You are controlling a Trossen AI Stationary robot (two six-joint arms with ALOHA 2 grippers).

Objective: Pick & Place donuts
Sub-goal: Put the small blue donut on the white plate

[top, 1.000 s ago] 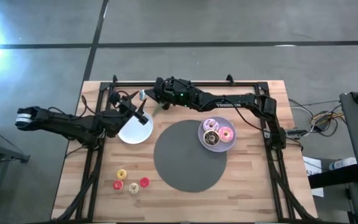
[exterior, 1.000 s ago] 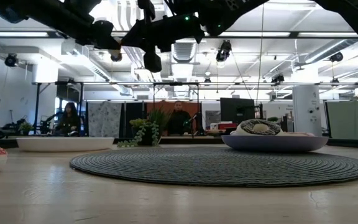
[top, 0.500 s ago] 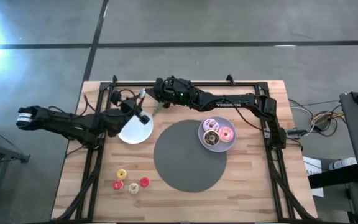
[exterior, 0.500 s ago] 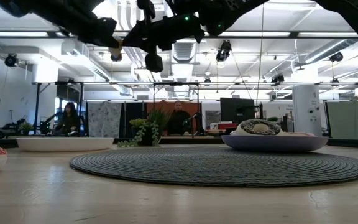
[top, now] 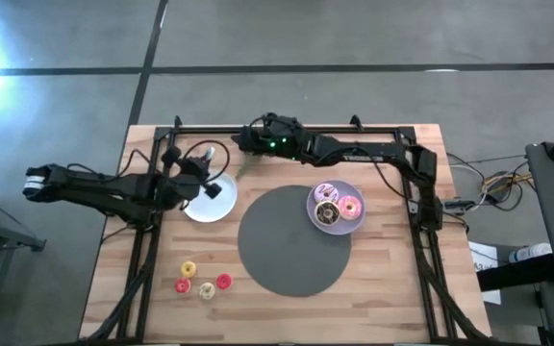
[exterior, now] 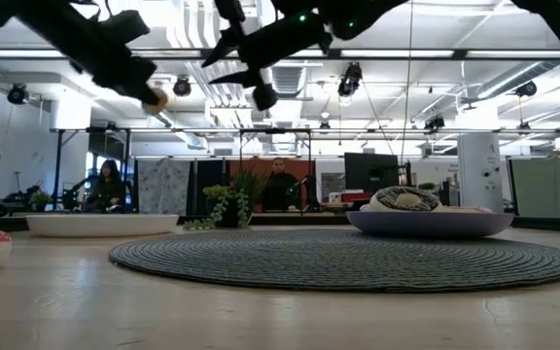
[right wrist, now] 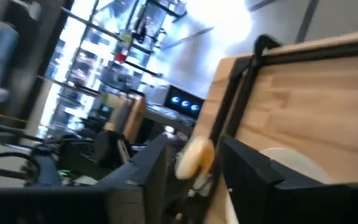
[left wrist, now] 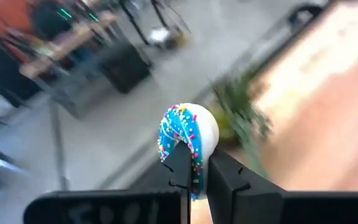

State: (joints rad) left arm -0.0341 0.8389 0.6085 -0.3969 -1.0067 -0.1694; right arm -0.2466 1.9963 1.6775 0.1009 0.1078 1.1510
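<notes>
Blue-frosted sprinkled donut [left wrist: 188, 138] clamped on edge between left gripper [left wrist: 194, 163] fingers.

Held aloft in the low view's upper left; in the high view, gripper [top: 212, 154] at upper left of centre, above the far rim of the white plate [top: 200, 206]. Three larger donuts [top: 337, 206] resting in the lavender plate [top: 316, 220], right of centre, at the edge of the round grey mat [top: 287, 245]. Four small donuts [top: 200, 278] clustered at lower left on bare wood. Right gripper [top: 242, 141] raised at top centre, near the green plant [exterior: 228, 206]; finger state: partly open; whether moving, cannot tell.
</notes>
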